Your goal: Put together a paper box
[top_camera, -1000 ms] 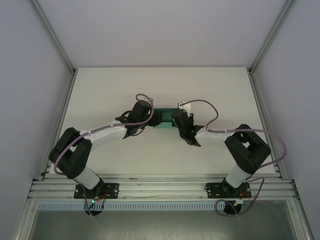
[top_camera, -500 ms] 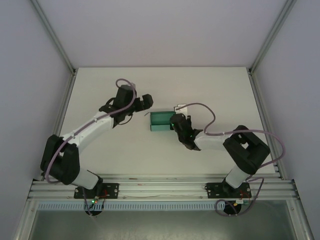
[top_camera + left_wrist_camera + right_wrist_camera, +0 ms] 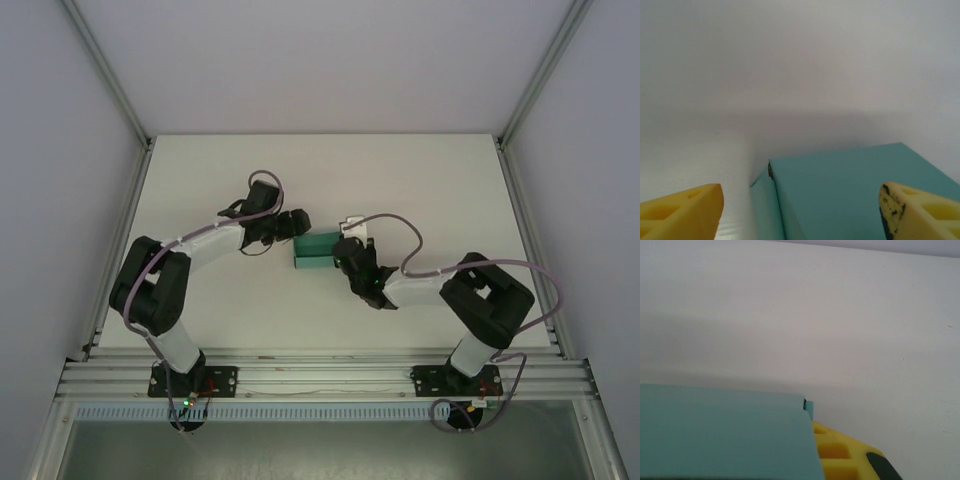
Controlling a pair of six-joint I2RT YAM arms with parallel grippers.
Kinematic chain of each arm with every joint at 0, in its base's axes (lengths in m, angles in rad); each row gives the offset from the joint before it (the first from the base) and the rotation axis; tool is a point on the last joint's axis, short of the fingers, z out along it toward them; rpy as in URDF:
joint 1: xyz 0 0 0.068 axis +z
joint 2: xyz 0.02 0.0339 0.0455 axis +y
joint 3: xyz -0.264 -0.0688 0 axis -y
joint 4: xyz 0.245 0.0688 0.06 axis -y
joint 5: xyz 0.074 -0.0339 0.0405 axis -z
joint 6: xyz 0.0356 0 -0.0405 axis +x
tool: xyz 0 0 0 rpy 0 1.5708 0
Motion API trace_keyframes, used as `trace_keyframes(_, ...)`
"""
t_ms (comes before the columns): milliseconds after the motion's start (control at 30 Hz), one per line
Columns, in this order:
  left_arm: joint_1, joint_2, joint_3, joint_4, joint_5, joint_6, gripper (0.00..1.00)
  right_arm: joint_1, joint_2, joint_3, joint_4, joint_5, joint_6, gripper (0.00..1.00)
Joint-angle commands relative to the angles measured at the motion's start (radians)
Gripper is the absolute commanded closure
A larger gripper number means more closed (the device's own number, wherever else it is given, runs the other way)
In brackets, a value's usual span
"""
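Paper box [image 3: 312, 250]: teal card, apparently already folded into a small rectangular body. It is held up above the white table [image 3: 200, 170], with bare surface all round the box.

Left gripper [image 3: 297, 226]: at the box's left end, jaws spread wide. In the left wrist view its yellow fingers [image 3: 682, 210] stand either side of the box's end corner, clear of the card.

Right gripper [image 3: 344, 258]: at the box's right end, on the near side. The right wrist view has one yellow finger [image 3: 840, 455] tight against a teal panel's edge. The other finger is hidden, but the gripper pinches the card.

Step in hand (my reading): squaring or closing the box's left end.

- Keep the right end steady.
- Bring the left fingers in square to the end face.
- Press along the crease, not mid-panel; thin card buckles easily.
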Motion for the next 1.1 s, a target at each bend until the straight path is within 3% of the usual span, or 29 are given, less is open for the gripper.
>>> trace_keyframes(0,-0.005,0.013,-0.062,0.063,0.056,-0.022,0.24,0.025,0.03,-0.018,-0.085,0.033,-0.016,0.91)
trace_keyframes(300,-0.018,0.025,-0.172,0.178,0.087,-0.063,0.32,0.087,0.002,-0.001,-0.173,0.073,0.001,0.82)
trace_keyframes(633,-0.018,0.062,-0.201,0.225,0.083,-0.048,0.41,0.088,-0.21,-0.136,-0.358,0.002,0.132,0.42)
trace_keyframes(933,-0.018,0.104,-0.226,0.294,0.111,-0.039,0.52,0.087,-0.368,-0.213,-0.437,-0.035,0.195,0.22)
trace_keyframes(1067,-0.011,0.13,-0.226,0.313,0.116,-0.031,0.59,0.079,-0.48,-0.25,-0.405,-0.044,0.192,0.06)
